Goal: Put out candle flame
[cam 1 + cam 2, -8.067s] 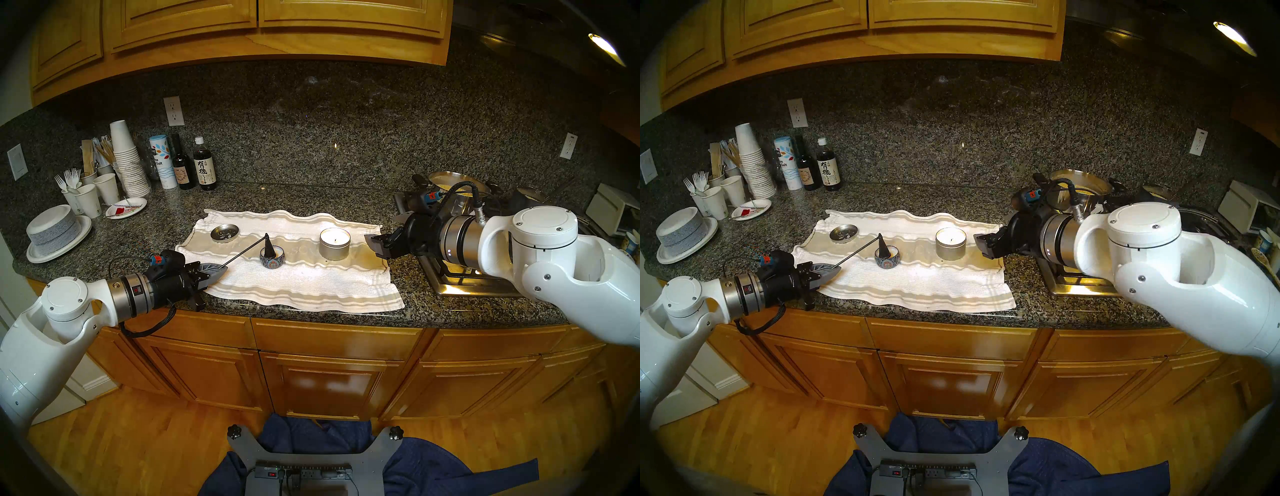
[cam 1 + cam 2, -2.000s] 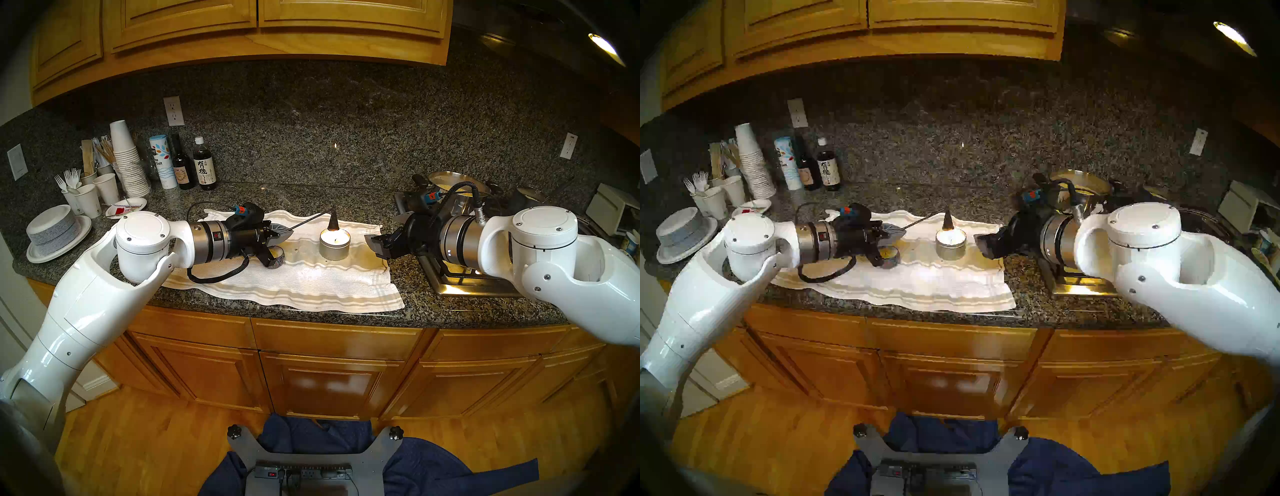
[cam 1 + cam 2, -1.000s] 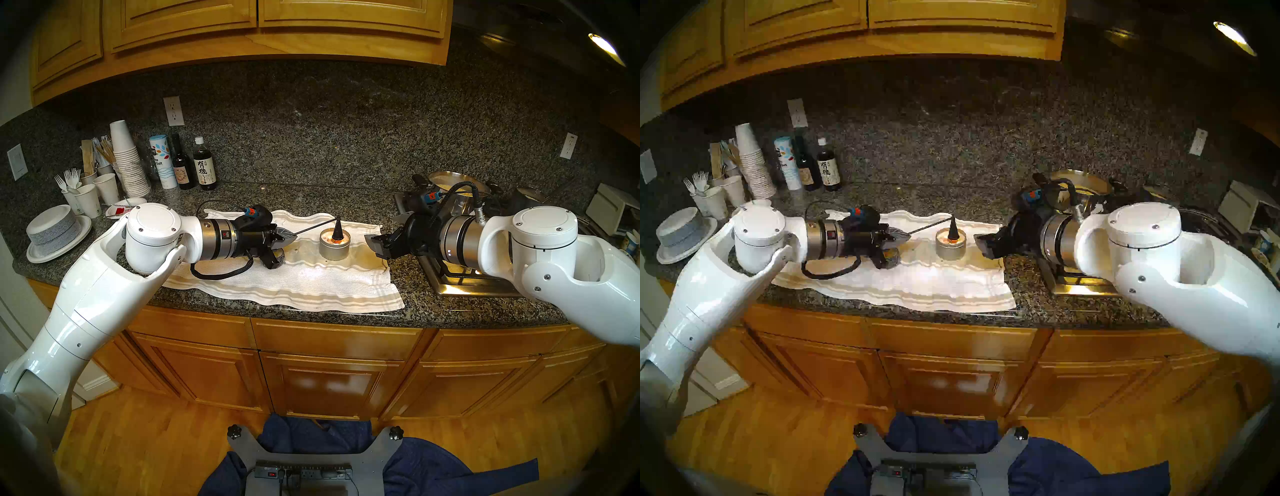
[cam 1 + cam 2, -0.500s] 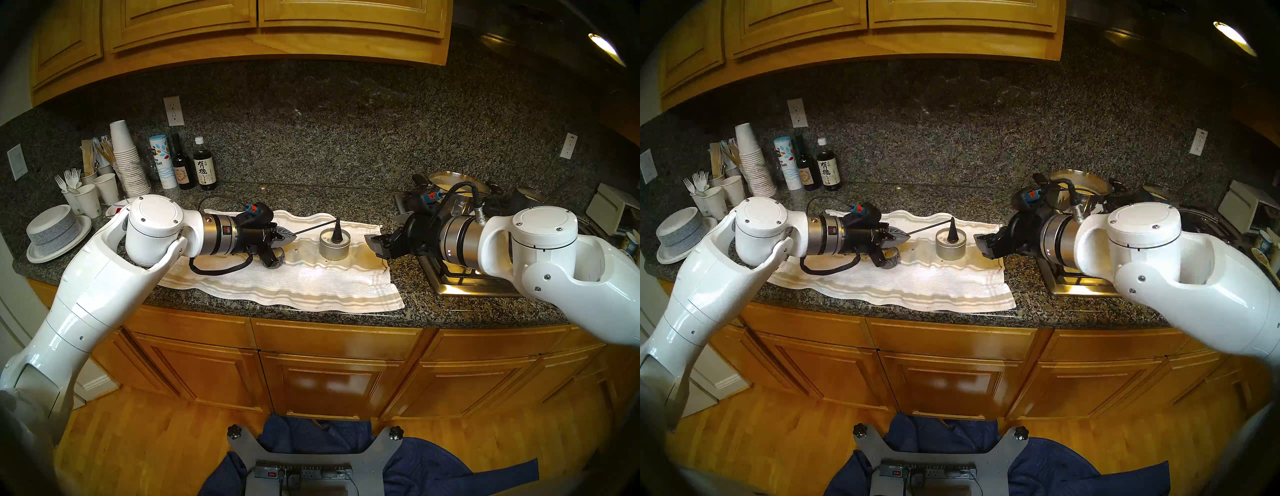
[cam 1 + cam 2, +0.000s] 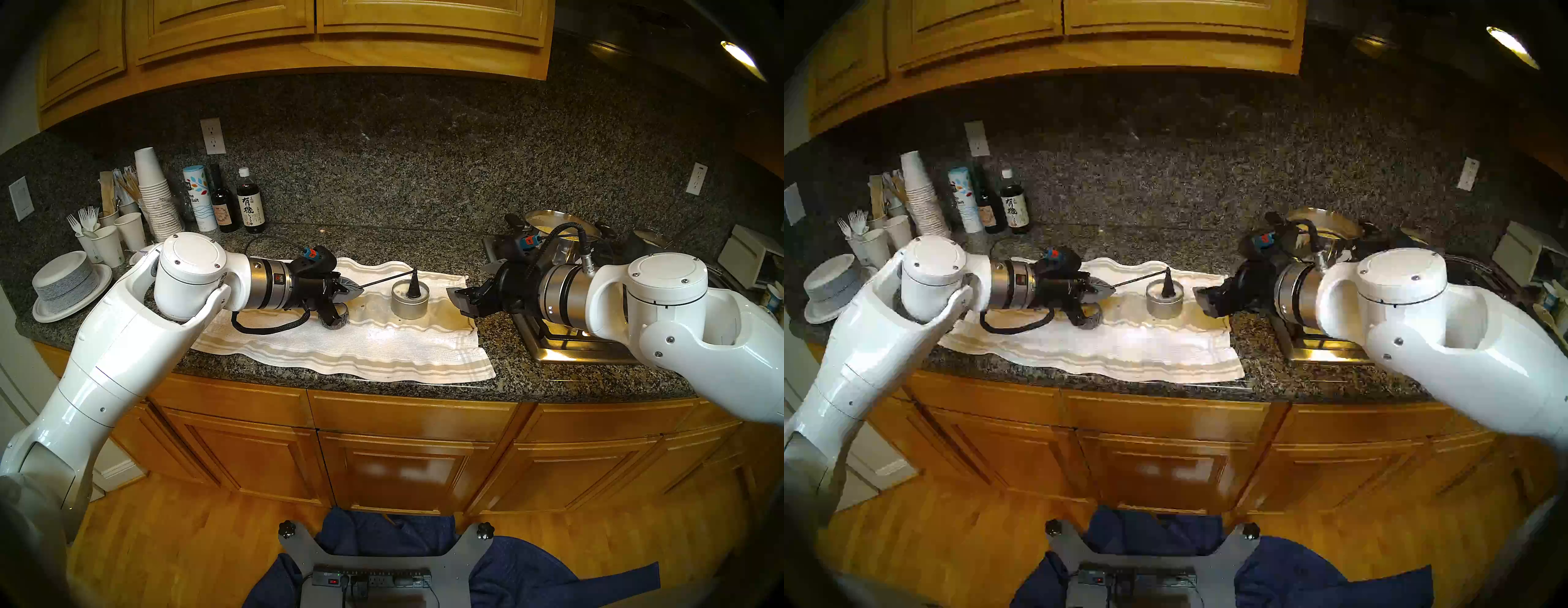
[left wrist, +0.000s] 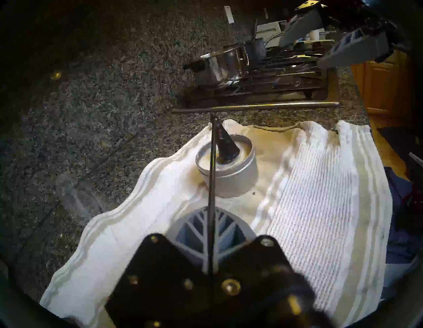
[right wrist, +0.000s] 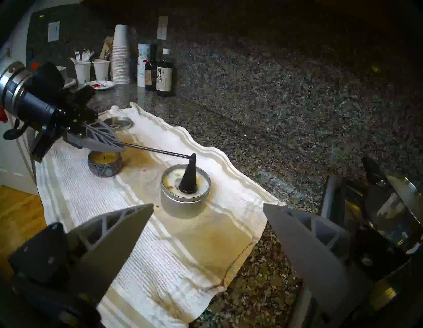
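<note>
While I am scanning from the left of the counter, I am passing the stack of paper cups (image 5: 153,196) and the dark bottles (image 5: 251,208), none of which matter to this step. My left gripper (image 5: 348,290) is coming next, hovering above the white towel (image 5: 373,348) with its fingers pinched together on the thin rod of the candle snuffer (image 7: 188,174); the left wrist view is showing that rod running straight out from between them. Just beneath the gripper the small patterned bowl (image 7: 104,163) is sitting on the towel.

Further right, the snuffer's black cone is standing mouth down inside the silver candle tin (image 5: 410,302), its rim on or just above the wax; I cannot tell which. No flame is showing around it in any view, so I am judging the flame smothered or nearly so.

To do this well, I am keeping the cone level and centred over the wick, pressing lightly so wax is not splashing, and holding long enough for the ember to die before lifting straight up.

At the far right, my right gripper (image 7: 208,225) is hanging beside the tin with its fingers spread wide and nothing between them, in front of the stove (image 5: 572,344).
</note>
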`<state>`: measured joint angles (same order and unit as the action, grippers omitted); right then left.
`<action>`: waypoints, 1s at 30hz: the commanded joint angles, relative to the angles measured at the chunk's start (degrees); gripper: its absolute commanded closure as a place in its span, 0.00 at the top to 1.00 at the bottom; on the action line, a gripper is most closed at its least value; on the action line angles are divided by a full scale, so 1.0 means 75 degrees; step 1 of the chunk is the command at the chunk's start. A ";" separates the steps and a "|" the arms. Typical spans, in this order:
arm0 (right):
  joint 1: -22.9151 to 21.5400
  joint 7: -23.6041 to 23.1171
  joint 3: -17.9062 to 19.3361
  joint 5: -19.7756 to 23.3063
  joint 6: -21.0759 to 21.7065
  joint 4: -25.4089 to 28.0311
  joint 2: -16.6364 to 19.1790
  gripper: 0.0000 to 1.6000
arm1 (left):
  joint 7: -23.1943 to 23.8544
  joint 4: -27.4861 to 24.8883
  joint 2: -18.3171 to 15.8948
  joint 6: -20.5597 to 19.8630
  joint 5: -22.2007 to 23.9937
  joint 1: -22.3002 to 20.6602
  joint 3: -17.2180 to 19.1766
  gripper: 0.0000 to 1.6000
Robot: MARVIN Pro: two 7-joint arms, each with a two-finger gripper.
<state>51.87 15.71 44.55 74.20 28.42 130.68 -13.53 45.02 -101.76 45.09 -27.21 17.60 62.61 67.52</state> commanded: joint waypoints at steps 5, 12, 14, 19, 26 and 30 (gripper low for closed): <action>-0.0194 -0.0013 0.0193 -0.0005 -0.0058 0.0006 0.0007 1.00 | -0.0023 -0.0127 0.0016 0.0048 0.0026 -0.0312 0.0233 0.00; -0.0194 -0.0014 0.0193 -0.0004 -0.0058 0.0006 0.0007 1.00 | -0.0008 -0.0128 -0.0006 0.0047 0.0035 -0.0291 0.0242 0.00; -0.0194 -0.0014 0.0193 -0.0004 -0.0058 0.0006 0.0007 1.00 | -0.0007 -0.0128 -0.0008 0.0050 0.0035 -0.0290 0.0241 0.00; -0.0194 -0.0014 0.0193 -0.0004 -0.0058 0.0006 0.0007 1.00 | 0.0016 -0.0129 -0.0019 0.0049 0.0040 -0.0296 0.0233 0.00; -0.0194 -0.0014 0.0193 -0.0004 -0.0058 0.0006 0.0007 1.00 | 0.0028 -0.0114 -0.0027 0.0035 0.0027 -0.0312 0.0219 0.00; -0.0194 -0.0014 0.0193 -0.0004 -0.0058 0.0006 0.0007 1.00 | 0.0030 -0.0100 -0.0031 0.0037 0.0025 -0.0315 0.0219 0.00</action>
<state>51.87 15.71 44.55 74.20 28.42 130.67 -13.53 45.12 -101.79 45.06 -27.23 17.59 62.56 67.69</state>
